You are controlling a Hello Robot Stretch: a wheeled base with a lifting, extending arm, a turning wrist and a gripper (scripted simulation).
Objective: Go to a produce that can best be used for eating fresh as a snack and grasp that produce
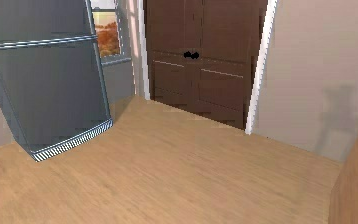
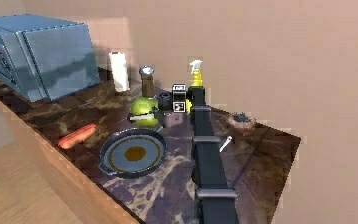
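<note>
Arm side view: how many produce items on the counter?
2: green round fruit at the counter middle; orange-red long piece left of the pan. The arm may hide more.

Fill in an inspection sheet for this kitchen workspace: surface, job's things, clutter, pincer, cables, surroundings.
Surface: dark marbled counter, crowded.
Job's things: yellow-green round fruit lying on the counter, by the pincer.
Clutter: microwave, paper roll, dark jar, yellow spray bottle, orange-red long item, pan, small bowl.
Pincer: pincer at the fruit; cannot tell whether it holds anything.
Cables: nothing seen.
Surroundings: fridge, window, dark double door, wooden floor.
</note>
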